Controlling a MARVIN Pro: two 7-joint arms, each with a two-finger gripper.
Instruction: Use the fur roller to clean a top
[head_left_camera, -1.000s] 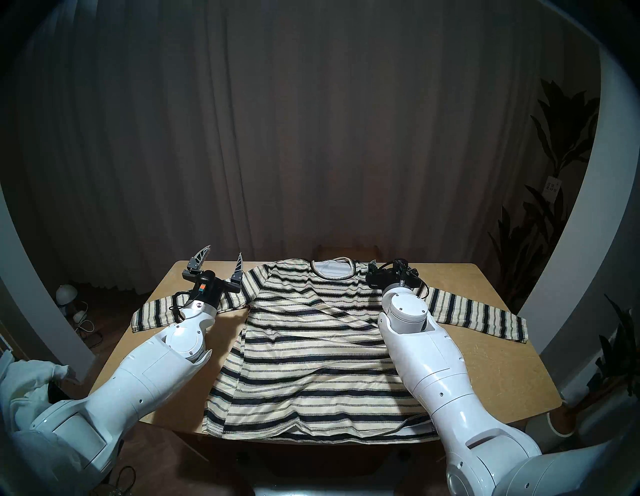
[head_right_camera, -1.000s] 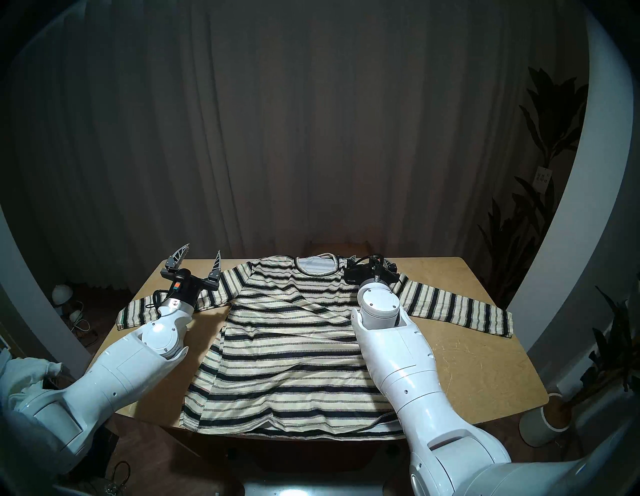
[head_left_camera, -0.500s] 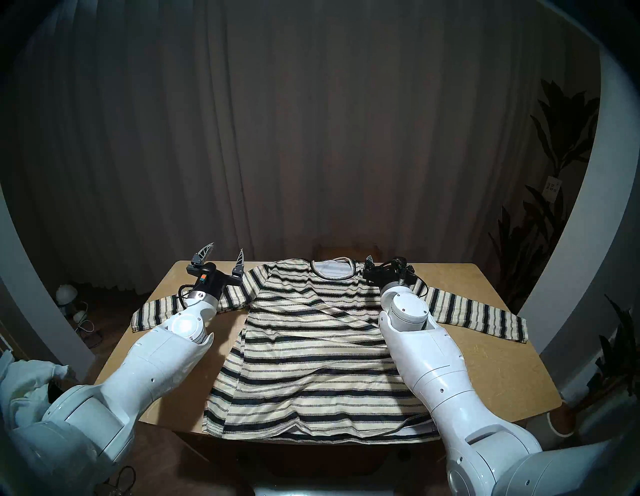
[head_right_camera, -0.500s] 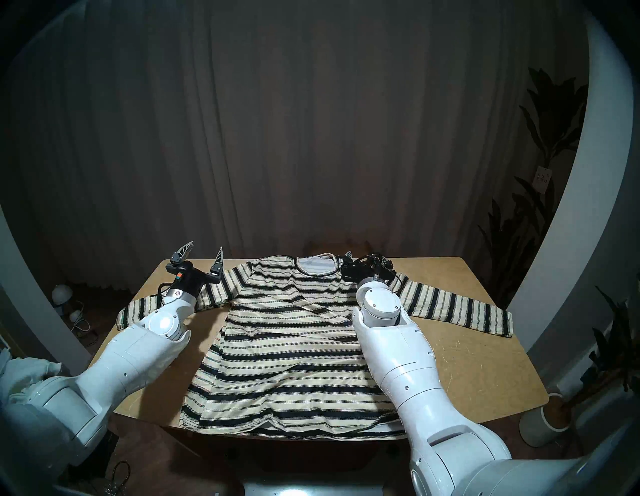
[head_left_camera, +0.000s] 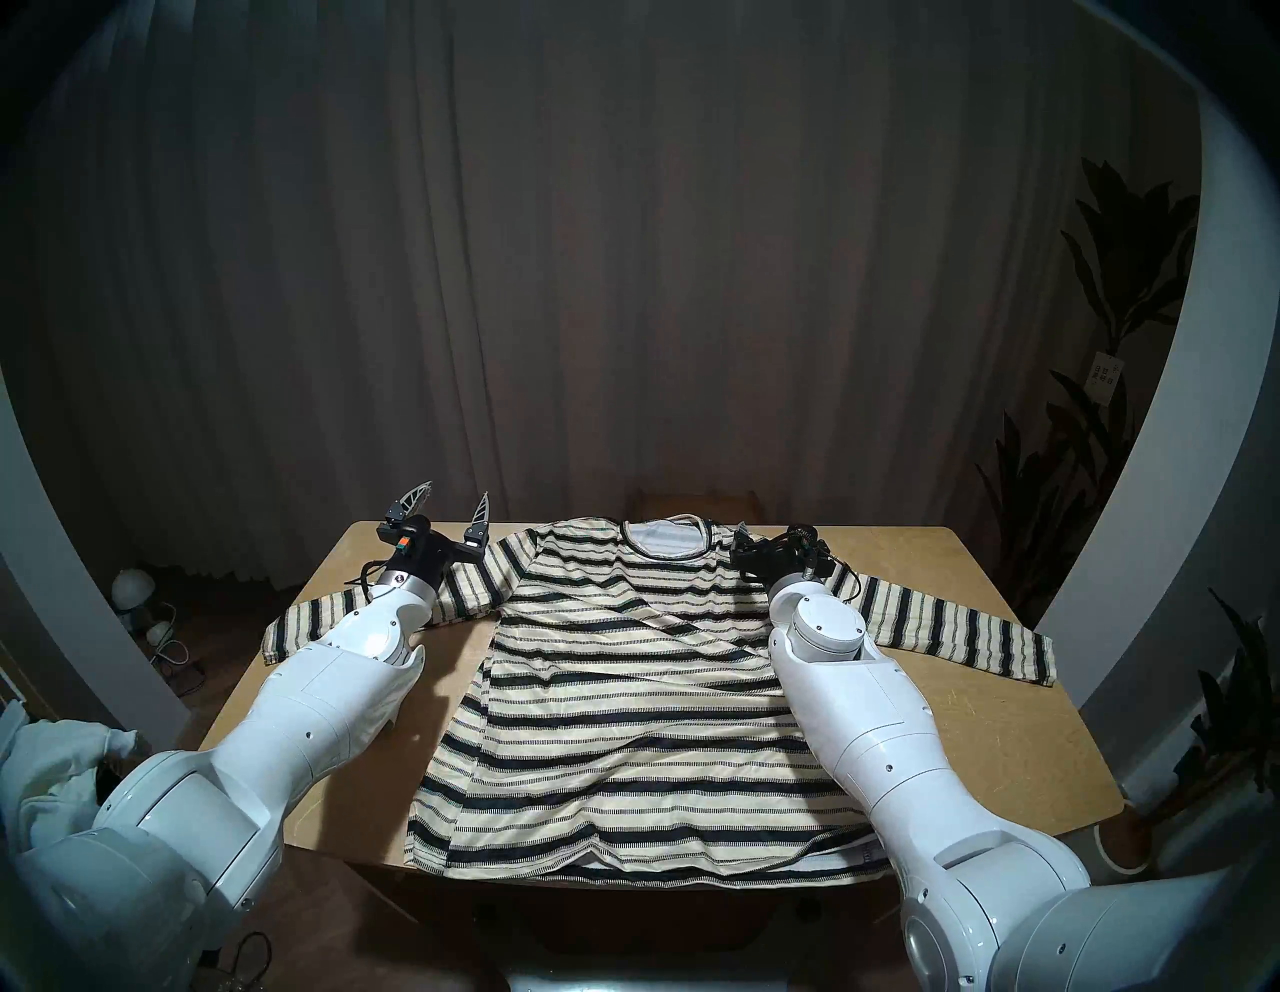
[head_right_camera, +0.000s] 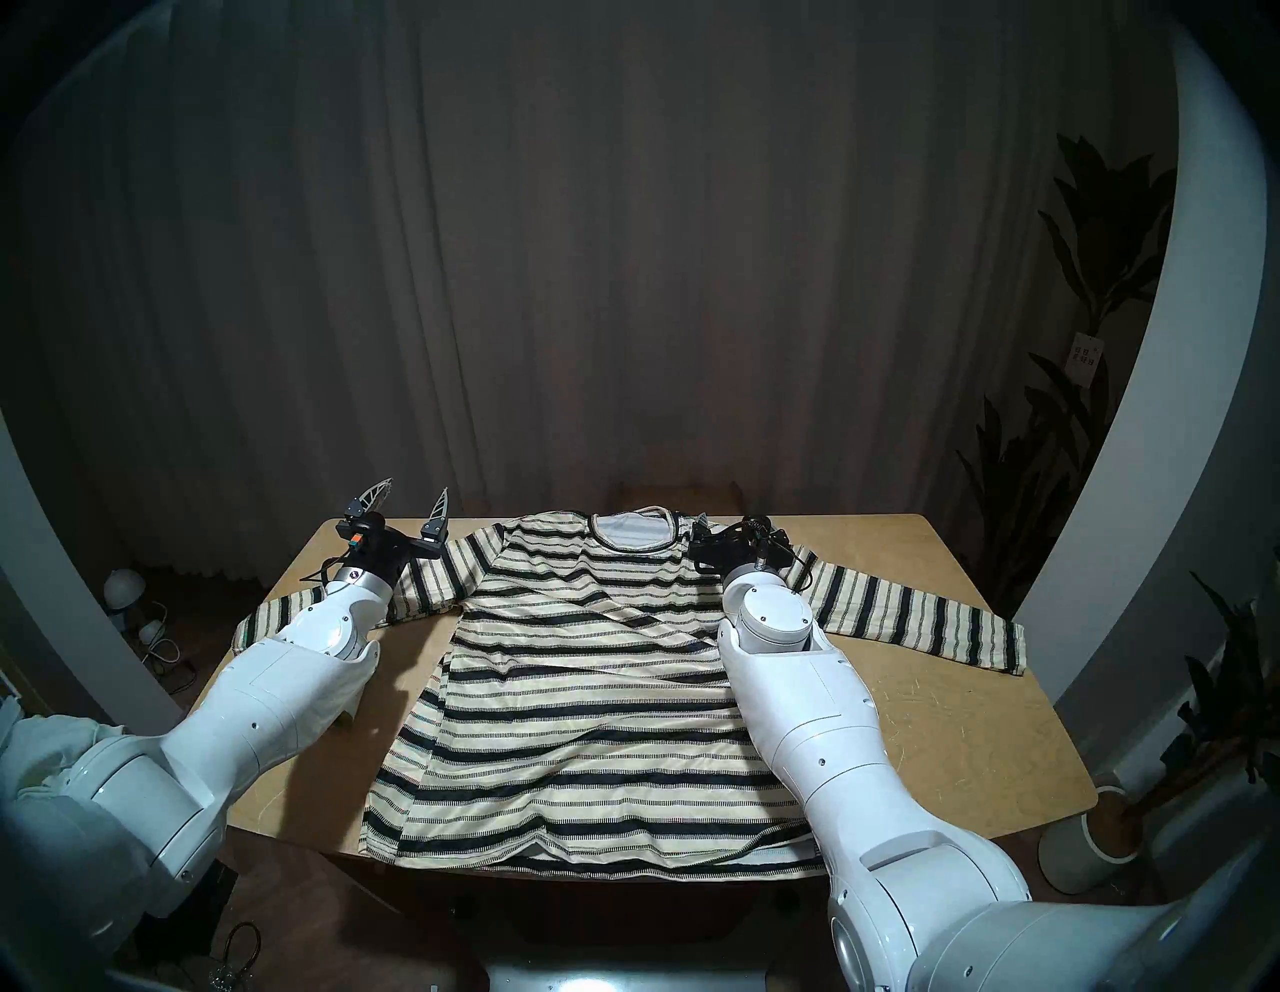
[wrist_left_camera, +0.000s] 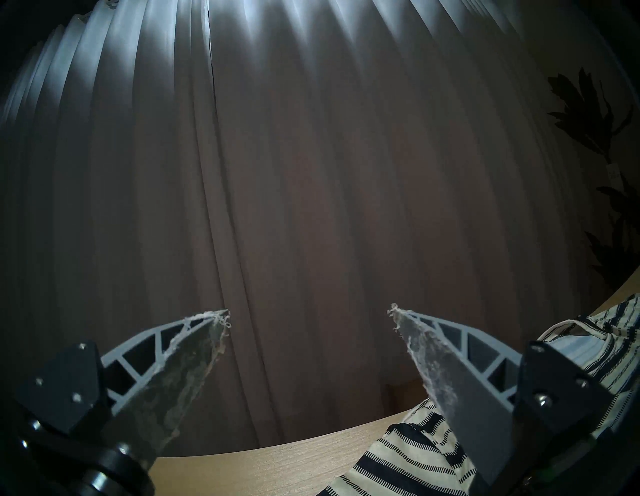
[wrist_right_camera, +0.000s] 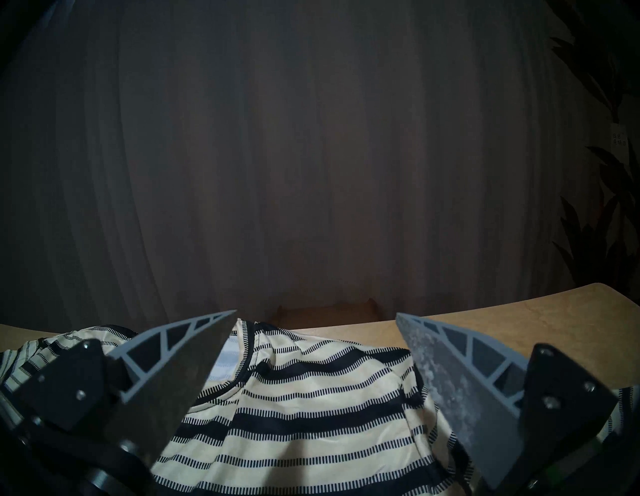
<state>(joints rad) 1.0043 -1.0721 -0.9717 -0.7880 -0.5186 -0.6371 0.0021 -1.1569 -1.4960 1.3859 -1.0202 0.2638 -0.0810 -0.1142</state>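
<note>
Left gripper (head_left_camera: 451, 503) above the top's left sleeve at the far left of the desk (head_left_camera: 983, 727), fingers spread, holding nothing. Top (head_left_camera: 623, 706) flat across the desk, neckline far. Right gripper (wrist_right_camera: 317, 317) over its right shoulder, fingers spread, nothing between them.

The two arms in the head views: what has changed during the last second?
The left hand, open and empty, moved slightly farther toward the table's far edge. The right hand, also open, shifted a little rightward over the shoulder of the cream-and-black striped long-sleeved top. The top stayed flat on the wooden table.
</note>
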